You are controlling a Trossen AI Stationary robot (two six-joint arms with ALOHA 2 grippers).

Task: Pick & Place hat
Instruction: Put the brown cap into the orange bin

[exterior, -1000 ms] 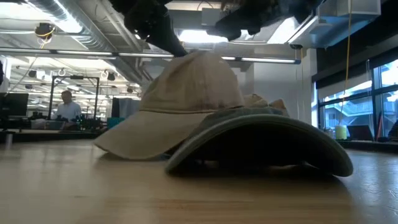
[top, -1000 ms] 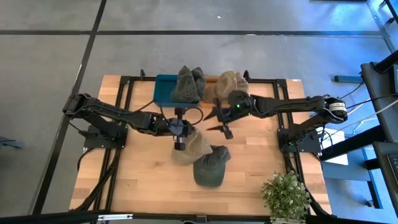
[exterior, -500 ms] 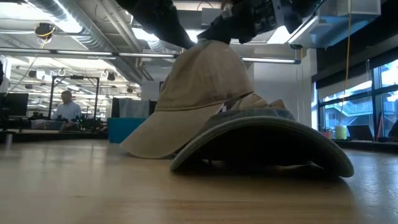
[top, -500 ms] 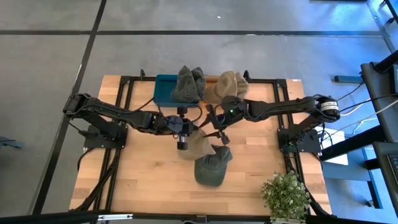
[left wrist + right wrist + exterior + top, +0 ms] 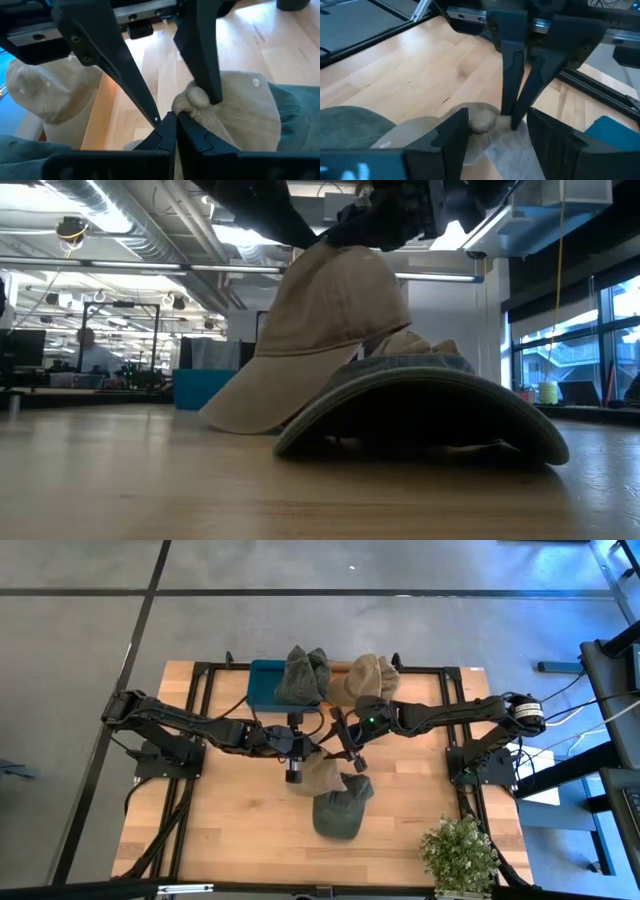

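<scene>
A: Tan hat (image 5: 322, 776) is being noted mid-table, its crown lifted; its brim is resting against the green cap (image 5: 338, 812) lying just in front of it on the wooden table (image 5: 225, 830).

B: Confirmed from the low view: tan hat (image 5: 320, 335) is being seen tilted up over the green cap (image 5: 425, 405), dark arm parts at its top.

A: Left gripper (image 5: 296, 752) is being recorded as fully closed, a bunched fold of the tan hat's crown being pinched between its fingertips (image 5: 172, 131).

B: Right gripper (image 5: 349, 748) is being observed just beside it, from the opposite side. Its fingers (image 5: 451, 134) are being held apart, straddling the same bunched fabric (image 5: 479, 119); no clamp on the cloth is being seen.

A: Further items are being logged at the table's far edge: a dark green hat (image 5: 303, 677) partly over a teal bin (image 5: 262, 686), another tan hat (image 5: 366, 676) beside it.

B: Potted plant (image 5: 460, 854) is being noted at the near right corner.
</scene>
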